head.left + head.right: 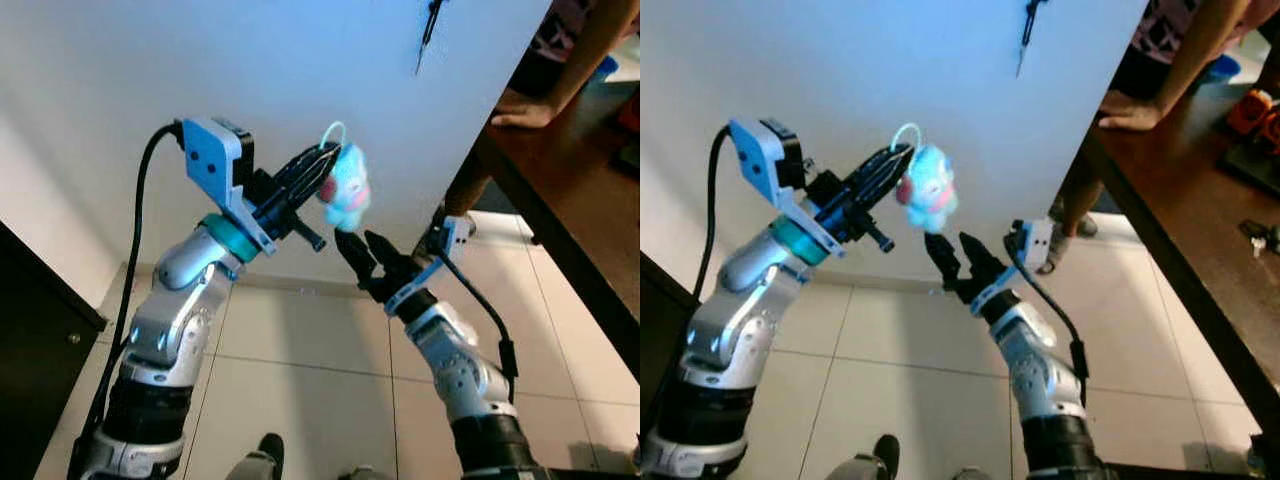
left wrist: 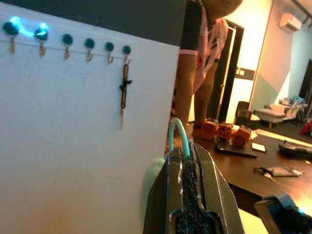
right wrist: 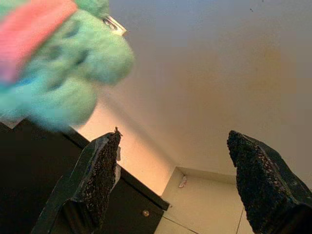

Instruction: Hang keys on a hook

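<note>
A light blue plush keychain (image 1: 346,190) with a pale teal loop (image 1: 333,130) hangs from my left gripper (image 1: 318,168), which is raised toward the white wall and shut on it. In the left wrist view the loop (image 2: 177,137) sticks up past the closed fingers (image 2: 187,165). Just below the plush, my right gripper (image 1: 362,245) is open and points up at it. The plush (image 3: 53,63) hangs above the right gripper's spread fingers (image 3: 100,165). High on the wall is a row of teal-knobbed hooks (image 2: 68,41), and a dark item (image 2: 125,87) hangs from the end one.
A person stands at the right with a hand (image 1: 525,112) on a dark wooden table (image 1: 570,210), which holds orange items (image 2: 224,131). A black cabinet (image 1: 30,350) stands at the left. Pale tiled floor (image 1: 320,370) lies below the arms.
</note>
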